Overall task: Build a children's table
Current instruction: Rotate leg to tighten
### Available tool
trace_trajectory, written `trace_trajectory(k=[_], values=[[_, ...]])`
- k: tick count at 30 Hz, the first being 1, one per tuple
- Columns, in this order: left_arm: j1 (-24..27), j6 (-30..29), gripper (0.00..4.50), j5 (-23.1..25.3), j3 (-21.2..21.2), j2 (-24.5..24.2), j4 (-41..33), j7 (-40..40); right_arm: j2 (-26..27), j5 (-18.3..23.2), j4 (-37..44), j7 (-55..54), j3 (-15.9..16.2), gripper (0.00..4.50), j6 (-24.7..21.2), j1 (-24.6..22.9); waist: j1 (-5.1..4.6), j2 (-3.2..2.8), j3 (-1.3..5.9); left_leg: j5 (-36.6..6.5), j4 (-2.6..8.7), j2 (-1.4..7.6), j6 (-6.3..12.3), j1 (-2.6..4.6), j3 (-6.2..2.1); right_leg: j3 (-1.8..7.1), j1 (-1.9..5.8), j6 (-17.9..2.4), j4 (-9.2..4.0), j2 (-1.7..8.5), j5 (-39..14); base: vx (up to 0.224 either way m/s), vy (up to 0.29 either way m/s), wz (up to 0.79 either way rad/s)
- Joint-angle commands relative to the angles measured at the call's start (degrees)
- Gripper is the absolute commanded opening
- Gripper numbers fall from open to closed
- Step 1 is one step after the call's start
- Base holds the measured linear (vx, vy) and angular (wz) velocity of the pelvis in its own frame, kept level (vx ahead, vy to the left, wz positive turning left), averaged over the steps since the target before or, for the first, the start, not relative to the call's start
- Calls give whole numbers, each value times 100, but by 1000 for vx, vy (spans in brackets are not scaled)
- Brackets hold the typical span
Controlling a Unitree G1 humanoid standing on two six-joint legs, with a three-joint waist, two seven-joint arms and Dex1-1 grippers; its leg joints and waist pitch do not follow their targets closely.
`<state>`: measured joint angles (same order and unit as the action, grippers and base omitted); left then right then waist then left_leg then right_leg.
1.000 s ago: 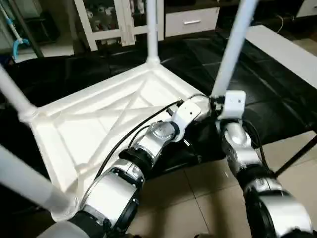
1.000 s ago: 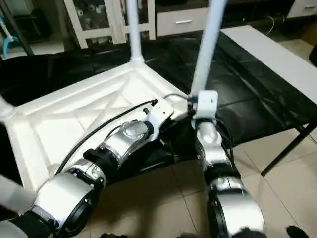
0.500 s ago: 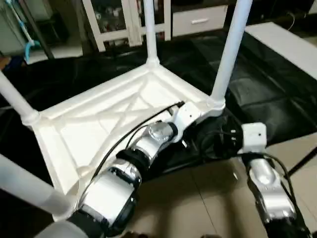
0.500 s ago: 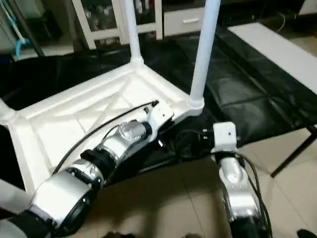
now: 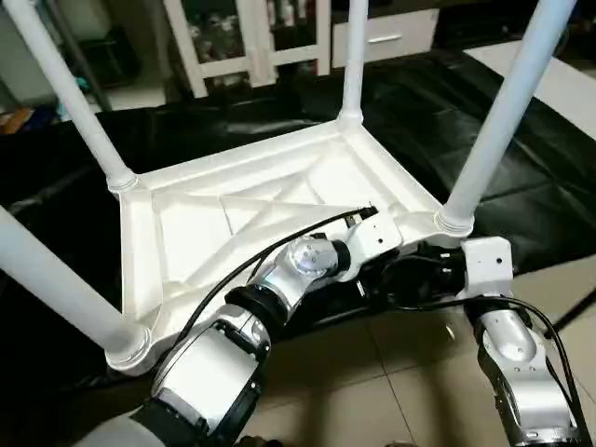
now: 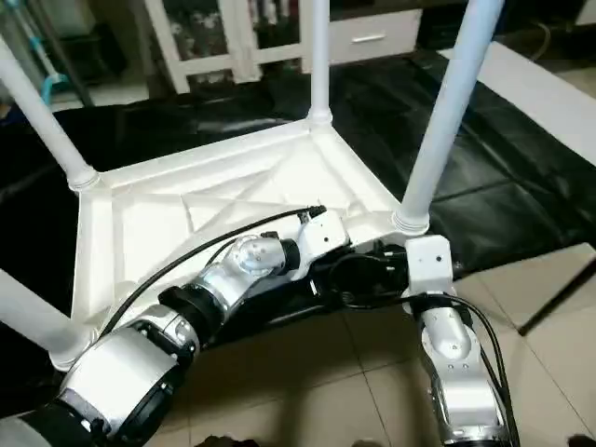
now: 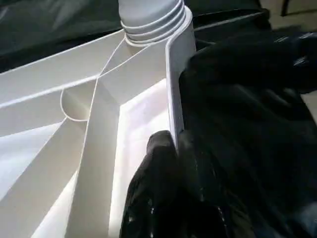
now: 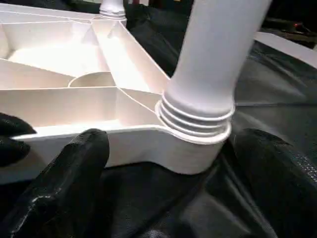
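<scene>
Black sheet (image 5: pixel 521 186) covered the work surface; table top (image 5: pixel 196 233) lay on it ribs-up, four legs standing in the corner sockets. My left gripper (image 7: pixel 171 148) pinched the top's near rim. My right gripper (image 8: pixel 168 198) sat spread wide, just short of the near-right leg (image 5: pixel 498 112).

1. Your right gripper (image 8: pixel 163 183) has let go of the near-right leg (image 5: pixel 498 112). A second ago it sat against the leg just above the corner socket (image 5: pixel 453 223); now it's pulled back toward you, below the tabletop (image 5: pixel 186 233) edge, apart from the leg.
2. Right fingers (image 8: pixel 74 168) have spread wide, one on each side of the socket, not touching.
3. Right forearm (image 5: pixel 517 363) dropped lower and nearer.
4. Head camera shifted: more of the top and all four legs now show. The table has moved too.
</scene>
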<state>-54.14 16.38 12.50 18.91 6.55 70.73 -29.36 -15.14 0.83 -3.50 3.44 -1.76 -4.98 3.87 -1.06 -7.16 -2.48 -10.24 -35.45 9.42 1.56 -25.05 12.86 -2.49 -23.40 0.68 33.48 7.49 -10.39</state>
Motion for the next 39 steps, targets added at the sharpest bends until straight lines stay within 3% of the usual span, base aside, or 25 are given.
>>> trace_trajectory(k=[1,4,6,8,9,13,14,15,16,17,18,19,20,21,22,23,24,26,28,29,30,33,35,37,39], values=[[-264,194,44,-66,-199,-165,-76,72,-6,-47,139,102,113,450,-159,-53,-32,273,447,-1244,445,299,793,245,-260,24,230,-1067,-350,148,-678,0,0,0],[-284,204,55,-290,-402,-243,-119,-159,0,-60,120,130,147,450,-200,-27,-60,266,447,-1047,423,291,909,228,-250,18,227,-1115,-347,146,-636,0,0,0],[-286,325,92,-275,-404,-328,-158,-234,-6,-82,100,171,190,450,-258,15,-60,353,444,-979,407,292,1023,237,-229,21,203,-1165,-349,136,-637,0,0,0],[-258,356,97,-360,-463,-365,-240,-392,9,-92,65,195,217,450,-274,49,-31,340,445,-897,398,300,1061,244,-231,28,208,-1187,-328,148,-623,0,0,0],[-245,395,97,-389,-492,-389,-284,-405,22,-104,50,217,230,450,-289,67,-21,382,442,-848,395,299,1087,241,-221,27,203,-1188,-331,138,-623,0,0,0],[-93,-47,106,-826,-801,-509,-687,-890,65,-131,7,295,289,450,-303,134,31,373,452,-624,391,306,1112,254,-214,32,194,-1292,-279,128,-429,0,0,0],[153,-508,106,-1192,-982,-666,-1234,-1370,73,-87,21,397,326,450,-302,174,53,396,457,-595,400,335,1090,279,-219,37,213,-1363,-252,143,-369,0,0,0],[292,-709,106,-1339,-1035,-750,-1514,-1583,79,-62,27,444,345,450,-289,183,56,394,446,-561,397,322,1121,258,-214,38,199,-1379,-251,126,-347,0,0,0],[593,-1086,106,-1543,-1041,-950,-2132,-1895,65,-26,58,537,380,450,-276,188,61,400,449,-512,402,338,1152,250,-222,40,242,-1436,-221,152,-267,0,0,0],[855,-1408,106,-1713,-1026,-1140,-2671,-2152,44,1,91,610,411,450,-256,192,41,384,447,-530,383,321,1163,255,-202,42,213,-1436,-222,129,-298,0,0,0],[1267,-1911,106,-1995,-962,-1473,-3530,-2514,13,34,141,699,445,450,-220,187,43,437,445,-523,387,330,1165,248,-203,49,225,-1457,-214,137,-304,0,0,0],[1481,-2201,106,-2165,-929,-1666,-3996,-2702,-5,49,167,743,459,450,-212,185,51,407,439,-443,394,347,1169,221,-221,57,248,-1464,-180,147,-306,0,0,0],[1959,-2839,106,-2563,-900,-2155,-5027,-3034,-26,89,217,847,474,450,-187,180,49,484,450,-501,389,360,1106,277,-202,59,199,-1470,-180,111,-363,0,0,0],[2030,-2929,106,-2620,-900,-2229,-5175,-3080,-26,95,224,862,476,450,-182,178,57,439,459,-416,388,372,1077,262,-224,69,223,-1485,-130,127,-278,0,0,0],[2437,-3531,106,-2982,-887,-2783,-6013,-3363,-43,110,230,942,492,450,-163,182,79,366,437,-522,418,373,948,317,-205,65,159,-1446,-150,80,-424,0,0,0],[2678,-3926,106,-3171,-919,-3107,-6493,-3535,-49,106,221,983,498,450,-152,189,86,423,403,-760,473,390,762,342,-198,74,135,-1392,-156,46,-666,0,0,0],[2870,-4096,106,-3202,-943,-3359,-6794,-3636,-55,116,203,1019,494,450,-133,202,92,396,387,-904,500,389,636,360,-197,76,121,-1354,-164,28,-788,0,0,0],[3275,-4527,106,-3215,-980,-3870,-7399,-3817,-71,142,162,1093,475,450,-106,237,109,402,327,-1533,573,373,142,435,-165,102,61,-1145,-225,-20,-1205,0,0,0],[3411,-4704,106,-3224,-994,-4039,-7616,-3876,-80,141,147,1115,470,450,-103,250,105,415,310,-1829,607,357,-159,419,-179,130,82,-981,-233,5,-1417,0,0,0],[3532,-4881,106,-3252,-1028,-4177,-7831,-3910,-76,134,147,1125,476,450,-105,256,112,509,301,-1939,621,352,-253,388,-192,150,107,-872,-240,37,-1608,0,0,0],[3717,-5037,106,-3190,-1021,-4432,-8064,-3983,-78,129,114,1157,492,450,-93,285,118,539,290,-2033,626,348,-288,394,-190,160,93,-812,-259,45,-1755,0,0,0],[4128,-5583,106,-3055,-790,-5136,-8762,-3866,-74,122,4,1270,557,450,-35,341,112,520,299,-2063,629,333,-465,402,-214,193,85,-670,-271,42,-1717,0,0,0],[4172,-5665,106,-3032,-708,-5228,-8903,-3753,-57,109,-18,1282,566,450,-27,346,114,548,301,-1949,626,322,-460,409,-198,204,83,-711,-267,19,-1486,0,0,0],[4106,-5590,106,-2602,-553,-5115,-8773,-3413,-27,91,-31,1290,584,450,-16,337,143,571,308,-1819,613,318,-402,429,-178,216,89,-778,-278,10,-1290,0,0,0],[4062,-5541,106,-2269,-387,-5139,-8667,-3301,-12,78,-33,1289,588,450,-14,334,155,568,292,-1881,616,307,-440,416,-195,227,127,-774,-291,23,-1490,0,0,0]])
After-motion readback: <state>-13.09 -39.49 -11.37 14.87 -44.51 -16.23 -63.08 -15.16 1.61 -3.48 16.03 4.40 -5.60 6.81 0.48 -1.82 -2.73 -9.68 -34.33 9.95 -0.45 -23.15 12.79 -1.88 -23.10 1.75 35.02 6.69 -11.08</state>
